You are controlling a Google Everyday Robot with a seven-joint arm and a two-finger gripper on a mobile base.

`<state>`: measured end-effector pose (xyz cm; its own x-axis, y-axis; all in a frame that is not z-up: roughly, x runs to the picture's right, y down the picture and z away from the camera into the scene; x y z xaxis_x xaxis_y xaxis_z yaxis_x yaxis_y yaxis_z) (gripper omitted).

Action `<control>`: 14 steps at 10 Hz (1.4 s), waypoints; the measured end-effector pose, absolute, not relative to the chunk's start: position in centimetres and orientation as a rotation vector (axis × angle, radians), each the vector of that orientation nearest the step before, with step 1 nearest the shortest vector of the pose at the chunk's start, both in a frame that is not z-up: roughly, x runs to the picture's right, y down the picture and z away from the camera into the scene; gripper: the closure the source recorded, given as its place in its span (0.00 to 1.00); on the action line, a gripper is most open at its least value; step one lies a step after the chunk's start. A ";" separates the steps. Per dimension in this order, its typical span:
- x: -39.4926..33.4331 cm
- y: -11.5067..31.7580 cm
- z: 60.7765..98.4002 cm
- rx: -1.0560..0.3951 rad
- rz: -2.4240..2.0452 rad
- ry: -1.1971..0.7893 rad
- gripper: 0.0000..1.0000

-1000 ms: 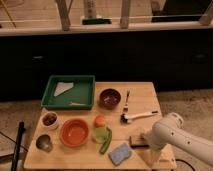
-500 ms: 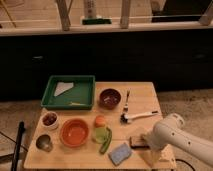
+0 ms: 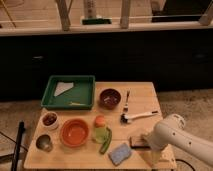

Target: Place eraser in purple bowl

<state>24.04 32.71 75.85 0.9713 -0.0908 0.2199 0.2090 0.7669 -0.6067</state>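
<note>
Jaws, hidden behind the arm [image 3: 172, 137], beside eraser [image 3: 135, 141].

The counter [image 3: 145, 92] carries a green tray [image 3: 69, 78] holding a white sheet [image 3: 62, 88], a small white bowl [image 3: 50, 120], an orange bowl [image 3: 75, 132], a metal cup [image 3: 44, 143], a green cucumber [image 3: 101, 132], a blue sponge [image 3: 120, 153] and a white-handled brush [image 3: 138, 116].

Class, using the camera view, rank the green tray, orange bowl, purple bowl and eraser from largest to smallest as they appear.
1. green tray
2. orange bowl
3. purple bowl
4. eraser; its right end is hidden at the gripper, at the front right of the table, so its full size is unsure.
</note>
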 end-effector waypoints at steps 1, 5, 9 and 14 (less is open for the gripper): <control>24.0 32.7 75.8 -0.678 -0.160 -0.185 0.20; 23.6 32.5 75.9 -0.672 -0.140 -0.191 0.20; 22.7 32.3 76.5 -0.658 -0.131 -0.187 0.38; 22.2 32.0 76.7 -0.664 -0.136 -0.181 0.91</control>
